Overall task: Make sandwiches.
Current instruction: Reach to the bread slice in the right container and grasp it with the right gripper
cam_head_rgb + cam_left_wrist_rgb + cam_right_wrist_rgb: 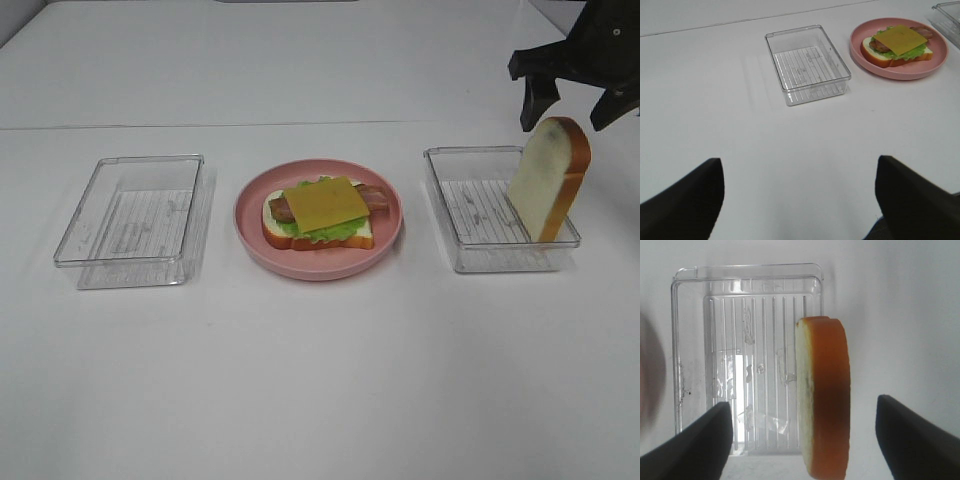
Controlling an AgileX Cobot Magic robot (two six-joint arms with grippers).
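Note:
The sandwich (322,212) lies open on a round pink plate (252,232): a bread slice, green lettuce, brown bacon and a yellow cheese square on top. It also shows in the left wrist view (897,44). A second bread slice (549,180) stands on its edge at the right side of the right clear tray (470,215). My right gripper (567,115) hovers just above this slice, open. In the right wrist view the slice (824,395) stands between the spread fingers (912,435), apart from both. My left gripper (799,161) is open and empty over bare table.
An empty clear tray (135,218) sits left of the plate; it also shows in the left wrist view (807,62). The white table (320,380) runs wide toward the front edge. The left arm is out of the exterior high view.

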